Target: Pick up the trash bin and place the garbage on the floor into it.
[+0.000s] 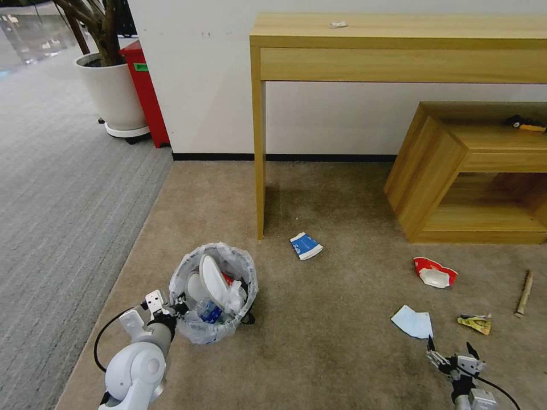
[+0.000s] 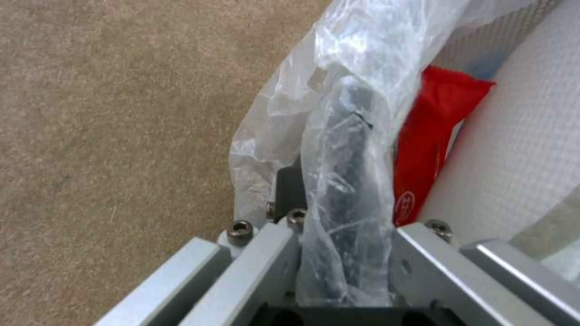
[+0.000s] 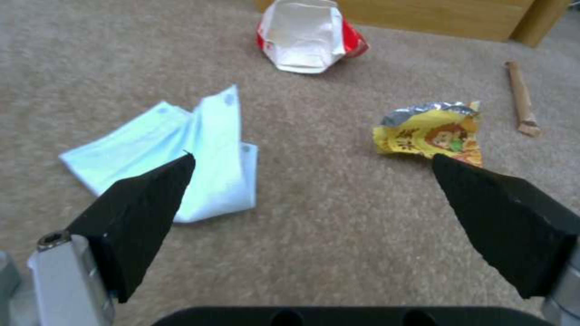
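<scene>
The trash bin (image 1: 213,296), black under a crinkled whitish bag, stands at the lower left of the beige floor (image 1: 330,319), holding white slippers, a red wrapper (image 2: 435,136) and bottles. My left gripper (image 1: 171,307) is shut on its bagged rim (image 2: 347,136). Over bare carpet at the lower right, my right gripper (image 1: 450,350) hangs open and empty. Beyond its fingertips (image 3: 169,181) lie a blue mask (image 3: 211,136) and a yellow wrapper (image 3: 432,133). Farther off are a red-white cup (image 1: 435,272), a wooden stick (image 1: 524,293) and a blue-white carton (image 1: 306,246).
A tall wooden desk (image 1: 399,45) stands against the white wall, one leg (image 1: 260,171) near the carton. A low wooden shelf unit (image 1: 473,176) sits at the right. A white plant pot (image 1: 111,94), a red box (image 1: 145,97) and grey ribbed carpet (image 1: 57,199) lie left.
</scene>
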`<state>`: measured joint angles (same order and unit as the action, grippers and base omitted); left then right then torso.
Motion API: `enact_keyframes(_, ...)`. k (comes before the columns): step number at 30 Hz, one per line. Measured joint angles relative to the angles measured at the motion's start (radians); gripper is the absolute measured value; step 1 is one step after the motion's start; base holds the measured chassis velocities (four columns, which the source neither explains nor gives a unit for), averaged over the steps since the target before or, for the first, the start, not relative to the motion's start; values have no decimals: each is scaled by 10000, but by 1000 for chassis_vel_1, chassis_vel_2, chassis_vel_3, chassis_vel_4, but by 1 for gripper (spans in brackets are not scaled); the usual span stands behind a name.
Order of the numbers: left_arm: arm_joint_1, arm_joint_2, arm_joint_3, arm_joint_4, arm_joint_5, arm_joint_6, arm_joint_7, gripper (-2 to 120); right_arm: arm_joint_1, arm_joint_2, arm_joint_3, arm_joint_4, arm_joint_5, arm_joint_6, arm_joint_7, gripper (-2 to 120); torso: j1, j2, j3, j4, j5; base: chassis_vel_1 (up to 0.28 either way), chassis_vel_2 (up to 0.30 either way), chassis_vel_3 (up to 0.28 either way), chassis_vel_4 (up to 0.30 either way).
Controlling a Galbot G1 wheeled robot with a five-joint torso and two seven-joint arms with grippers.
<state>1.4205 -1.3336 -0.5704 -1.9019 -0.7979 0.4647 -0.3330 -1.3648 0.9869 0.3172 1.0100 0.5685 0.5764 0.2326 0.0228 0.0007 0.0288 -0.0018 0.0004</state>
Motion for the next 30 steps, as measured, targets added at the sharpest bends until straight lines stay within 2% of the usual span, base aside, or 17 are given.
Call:
enact_keyframes(21,99,-128,-37,-188,-91,8,-83,0,1860,487,-537,-2013,77,196,-1200,100,2,-3,2,-3,-5,0,0,0,0)
enact_keyframes(30,173,-231,-27,-297,-86,21,-97,0,2297,664,-672,-2399,53,2,-1344,100,2,-3,2,-2,-3,0,0,0,0)
